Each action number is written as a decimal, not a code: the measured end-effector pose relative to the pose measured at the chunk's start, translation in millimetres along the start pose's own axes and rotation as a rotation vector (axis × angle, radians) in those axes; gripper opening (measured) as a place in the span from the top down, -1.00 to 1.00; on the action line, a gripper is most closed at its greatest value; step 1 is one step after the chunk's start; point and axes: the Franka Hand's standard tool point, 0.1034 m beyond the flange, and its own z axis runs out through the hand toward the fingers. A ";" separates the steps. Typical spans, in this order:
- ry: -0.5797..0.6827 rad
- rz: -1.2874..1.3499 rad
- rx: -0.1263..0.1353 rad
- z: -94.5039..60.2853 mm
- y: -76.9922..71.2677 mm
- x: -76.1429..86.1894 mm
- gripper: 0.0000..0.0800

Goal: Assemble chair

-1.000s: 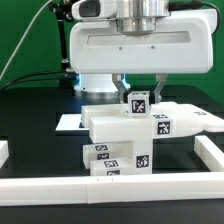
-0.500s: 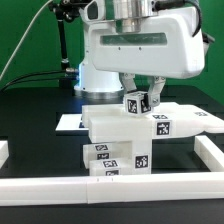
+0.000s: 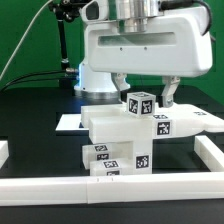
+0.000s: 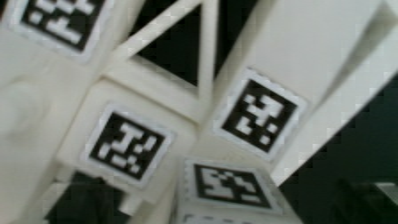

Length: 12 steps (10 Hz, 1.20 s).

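wrist (image 3: 140,12): silver-grey, cylindrical | gripper (image 3: 145,97): white boxy housing, rounded corners | fingers (image 3: 169,93): grey

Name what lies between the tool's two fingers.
A small tagged chair part stands between the open tool's fingers, seen in the exterior view.

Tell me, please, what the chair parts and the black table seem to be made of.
The chair parts look like matte white plastic: even colour, blocky shapes, soft shading, no glare. Their square tags seem to be printed black-and-white stickers lying flat on the surface. The table is black and smooth; whether it is a painted board, laminate or a mat, I cannot tell.
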 end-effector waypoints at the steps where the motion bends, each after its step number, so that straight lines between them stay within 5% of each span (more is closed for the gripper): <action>1: 0.009 -0.107 -0.006 0.3 -3.0 -2.3 -0.61; 4: 0.022 -0.258 -0.008 -0.3 1.3 -1.0 -0.62; 8: 0.025 -0.782 -0.048 -0.9 8.3 5.2 -0.62; 11: 0.023 -0.798 -0.049 0.2 10.9 6.1 -0.62; 12: 0.024 -0.751 -0.048 0.2 10.8 6.0 -0.38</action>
